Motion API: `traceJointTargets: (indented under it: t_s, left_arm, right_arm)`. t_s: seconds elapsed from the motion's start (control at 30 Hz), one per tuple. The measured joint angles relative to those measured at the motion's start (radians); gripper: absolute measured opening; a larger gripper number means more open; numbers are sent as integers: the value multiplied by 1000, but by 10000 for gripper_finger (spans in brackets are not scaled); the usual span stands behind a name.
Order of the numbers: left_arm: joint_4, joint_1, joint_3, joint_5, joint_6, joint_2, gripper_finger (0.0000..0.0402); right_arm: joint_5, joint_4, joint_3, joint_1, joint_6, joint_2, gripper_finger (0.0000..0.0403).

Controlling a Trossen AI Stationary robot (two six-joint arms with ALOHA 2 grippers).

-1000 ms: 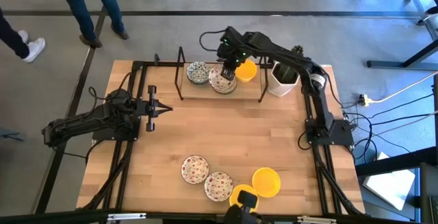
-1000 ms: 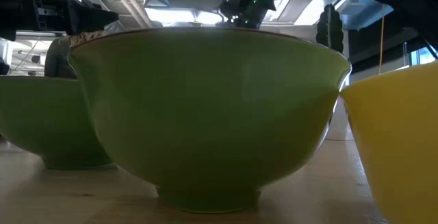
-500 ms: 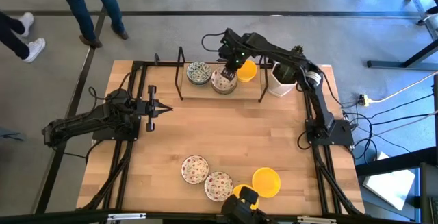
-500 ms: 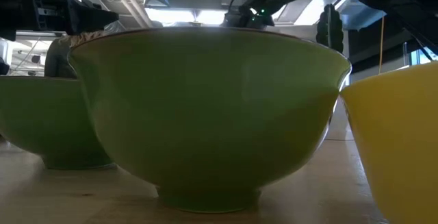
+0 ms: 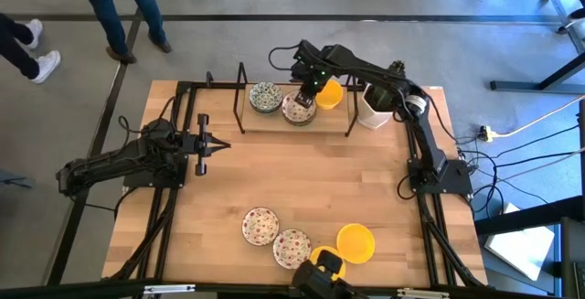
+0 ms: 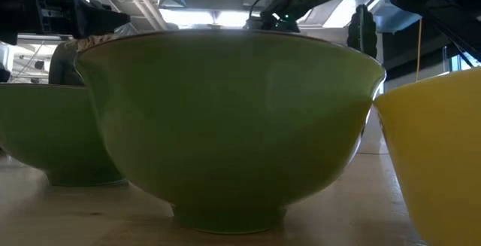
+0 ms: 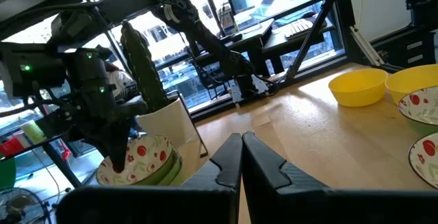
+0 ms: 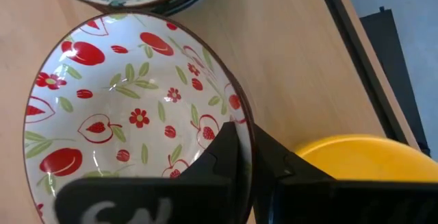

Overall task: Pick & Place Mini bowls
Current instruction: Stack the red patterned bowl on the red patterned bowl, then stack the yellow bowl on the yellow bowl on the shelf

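A white mini bowl with red fruit pattern (image 8: 130, 114) sits at the table's far side, on top of a stack (image 7: 140, 159) between the blue-green bowls (image 5: 265, 97) and a yellow bowl (image 5: 330, 93). My right gripper (image 5: 306, 95) is shut on its rim. Two more red-patterned bowls (image 5: 260, 226) (image 5: 292, 247) and two yellow ones (image 5: 356, 242) rest on their bases near the near edge. In the low view they fill the picture (image 6: 225, 126). My left gripper (image 7: 241, 138) is shut and waits over the table's left part (image 5: 216, 144). My right gripper pinches the red-patterned bowl by its rim (image 8: 241, 118) on the side toward the yellow bowl, one finger (image 8: 217, 152) inside the bowl and one (image 8: 277, 166) outside. The fingers come from above, pointing down. The bowl lies nearly level on the bowls beneath it.
A white square pot with a cactus (image 5: 376, 105) stands to the right of the far bowls. Black frame posts (image 5: 241, 89) (image 5: 350, 107) flank the far board that carries them. The table's middle (image 5: 302, 176) is bare wood. People's legs (image 5: 119, 11) show beyond the far edge.
My right gripper has come down a little at the far side, still shut on the red-patterned bowl. The bowl has come down with it between the blue-green bowls and the yellow bowl.
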Motion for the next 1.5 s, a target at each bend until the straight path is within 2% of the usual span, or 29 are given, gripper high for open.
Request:
traceJointTargets:
  t_s: [0.5, 0.93, 1.27, 1.4, 1.5]
  left_arm:
    - [-2, 0, 0, 0, 0, 0, 6]
    - [-3, 0, 0, 0, 0, 0, 6]
    - [-3, 0, 0, 0, 0, 0, 6]
    - [-3, 0, 0, 0, 0, 0, 6]
    - [-3, 0, 0, 0, 0, 0, 6]
  right_arm:
    - [7, 14, 2, 0, -26, 42, 26]
    - [23, 5, 1, 1, -60, 48, 111]
    - [19, -22, 113, 5, -58, 47, 149]
    - [18, -52, 184, 14, -41, 47, 150]
    - [20, -104, 251, 44, -85, 47, 137]
